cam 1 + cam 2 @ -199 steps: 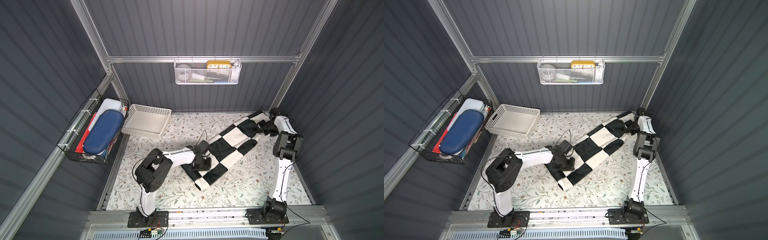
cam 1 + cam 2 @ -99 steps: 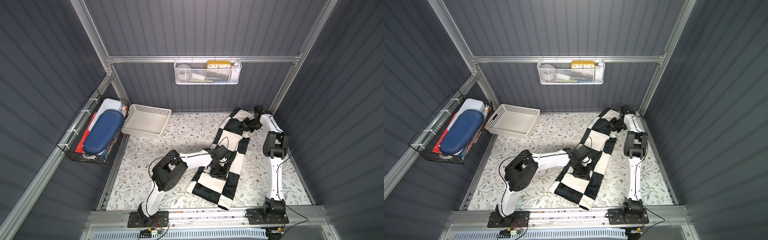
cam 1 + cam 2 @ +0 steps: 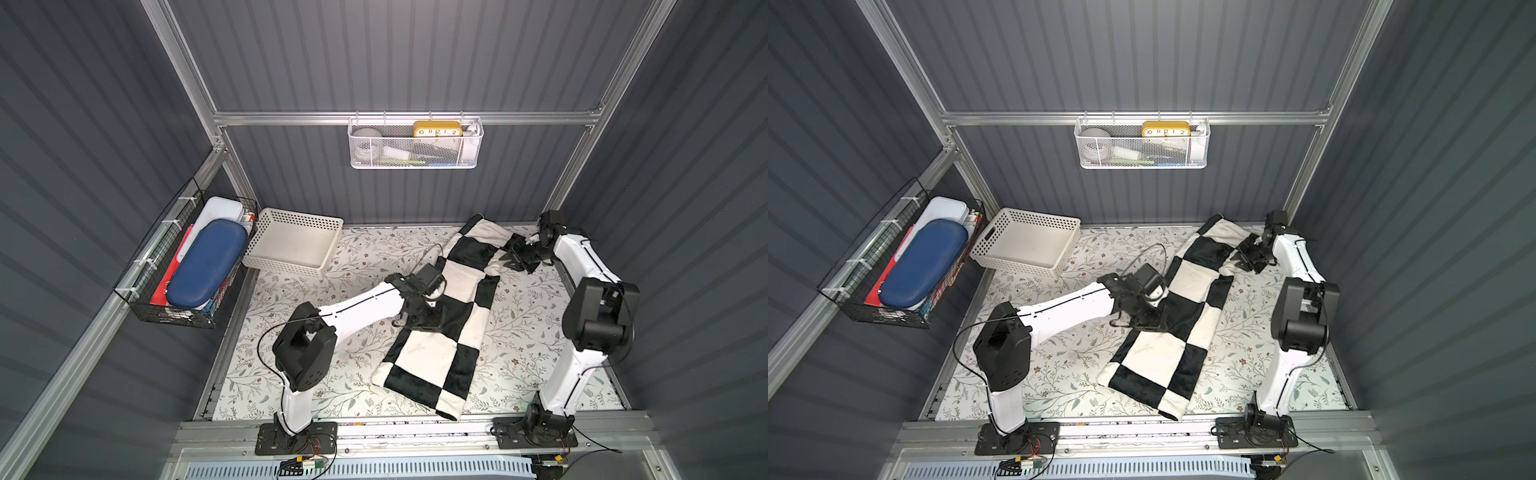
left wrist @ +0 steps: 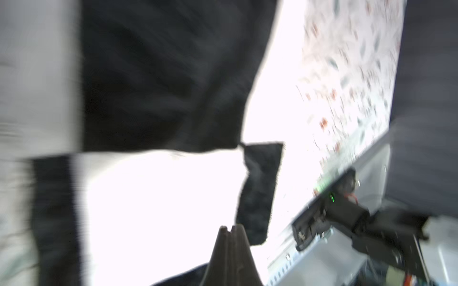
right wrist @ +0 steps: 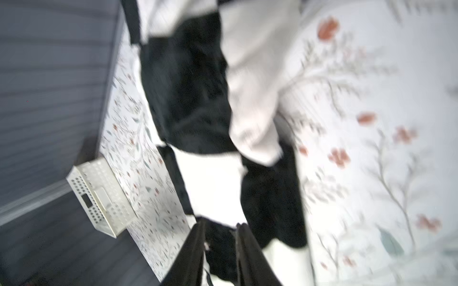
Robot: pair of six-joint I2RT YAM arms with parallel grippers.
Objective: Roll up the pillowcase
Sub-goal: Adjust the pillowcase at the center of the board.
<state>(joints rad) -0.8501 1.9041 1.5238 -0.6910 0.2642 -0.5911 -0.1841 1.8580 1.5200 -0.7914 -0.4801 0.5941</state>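
The black and white checked pillowcase (image 3: 440,353) (image 3: 1167,357) lies as a long strip from the back right corner down to the table's front edge. My left gripper (image 3: 419,322) (image 3: 1148,322) is raised over the strip's left edge, about halfway along. Its jaws are shut in the left wrist view (image 4: 229,226), over the white cloth (image 4: 148,193), with nothing seen between them. My right gripper (image 3: 512,261) (image 3: 1241,258) is at the far end of the pillowcase. In the right wrist view (image 5: 220,224) black plush lies beyond the empty gap between its fingers.
A white basket (image 3: 293,245) (image 3: 1025,245) (image 5: 99,198) stands at the back left of the floral table covering (image 3: 332,374). A black wire basket (image 3: 187,266) hangs on the left wall, and a white mesh basket (image 3: 415,145) hangs on the back wall.
The pillowcase has swung from a left-leaning diagonal to a nearly front-to-back strip and spread wider. My left gripper moved right with it. My right gripper's fingers have parted a little above the cloth.
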